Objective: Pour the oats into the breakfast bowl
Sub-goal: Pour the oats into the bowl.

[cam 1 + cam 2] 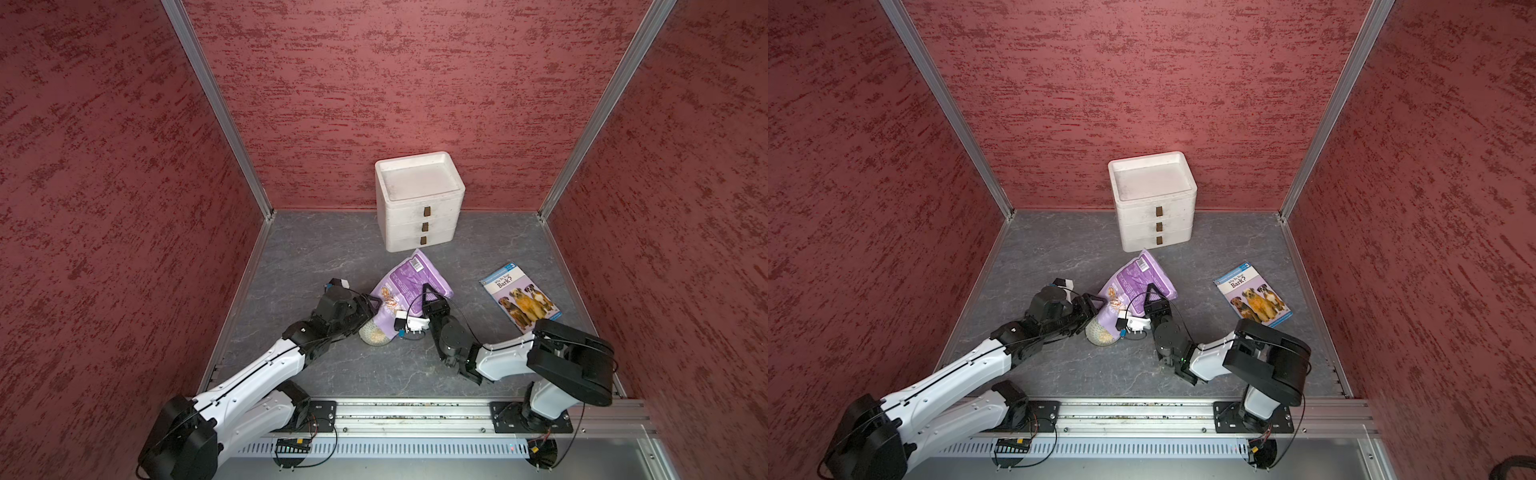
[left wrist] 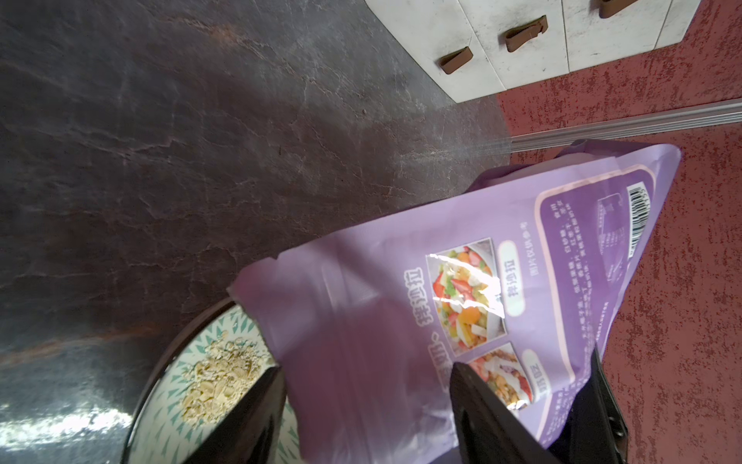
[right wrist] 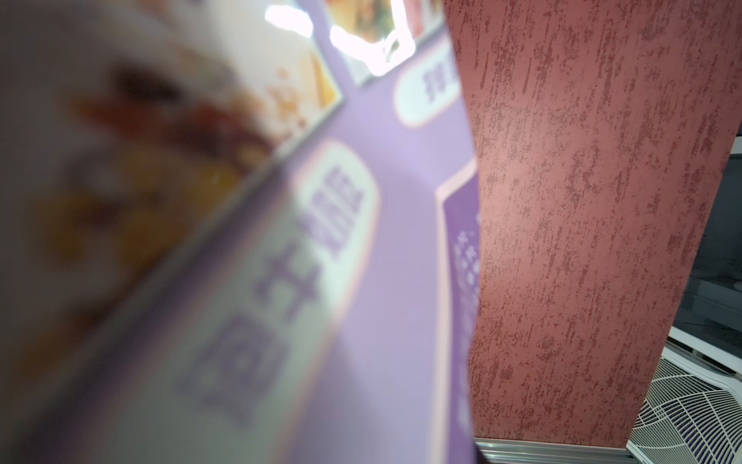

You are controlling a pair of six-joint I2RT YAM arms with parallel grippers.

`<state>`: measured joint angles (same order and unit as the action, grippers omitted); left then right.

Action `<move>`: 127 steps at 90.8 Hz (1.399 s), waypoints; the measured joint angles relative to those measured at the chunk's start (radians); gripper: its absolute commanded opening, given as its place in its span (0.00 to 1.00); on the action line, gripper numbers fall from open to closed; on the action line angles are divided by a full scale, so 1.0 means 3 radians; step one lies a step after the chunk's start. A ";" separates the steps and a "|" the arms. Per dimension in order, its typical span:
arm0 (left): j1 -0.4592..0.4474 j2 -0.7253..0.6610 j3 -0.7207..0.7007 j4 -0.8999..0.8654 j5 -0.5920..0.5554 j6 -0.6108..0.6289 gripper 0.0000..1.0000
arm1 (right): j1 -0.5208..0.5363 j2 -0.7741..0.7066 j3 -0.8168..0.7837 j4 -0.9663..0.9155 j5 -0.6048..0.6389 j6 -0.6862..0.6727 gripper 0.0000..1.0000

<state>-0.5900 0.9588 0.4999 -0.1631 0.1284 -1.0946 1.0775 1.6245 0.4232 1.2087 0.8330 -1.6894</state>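
The lilac pouch [image 1: 409, 276] [image 1: 1138, 274] hangs tilted, mouth down, over the breakfast bowl [image 1: 368, 337] [image 1: 1094, 337]. My left gripper [image 1: 374, 305] [image 2: 365, 373] grips the pouch's lower part, with one finger at the pouch's edge and the other across its printed face. My right gripper [image 1: 428, 293] [image 1: 1152, 293] is shut on the pouch's right edge; the right wrist view shows the blurred pouch [image 3: 381, 281] and the red wall, not the fingers. In the left wrist view, a pile of oats [image 2: 217, 381] lies in the bowl [image 2: 160, 381] just below the pouch's [image 2: 401, 281] mouth.
A white foam drawer box [image 1: 419, 199] [image 1: 1154, 199] stands at the back wall, just behind the pouch. A dog-picture book [image 1: 521, 297] [image 1: 1254, 297] lies flat to the right. Red walls close three sides, and a metal rail [image 1: 415, 411] runs along the front.
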 measured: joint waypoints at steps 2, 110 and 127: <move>0.0000 -0.0010 0.0000 -0.0009 -0.0001 0.0000 0.68 | 0.0000 0.0000 0.0000 0.0000 -0.0004 -0.0015 0.00; -0.0001 -0.0127 0.0000 -0.0128 -0.0061 -0.0004 0.68 | 0.0022 -0.0004 0.0019 0.0046 -0.0158 -0.0420 0.00; -0.0001 -0.0134 0.0000 -0.0128 -0.0061 -0.0004 0.68 | 0.0022 -0.0004 0.0020 0.0046 -0.0159 -0.0432 0.00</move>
<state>-0.5903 0.9188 0.4999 -0.2016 0.1101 -1.0958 1.0840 1.6234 0.4294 1.2224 0.7853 -1.8191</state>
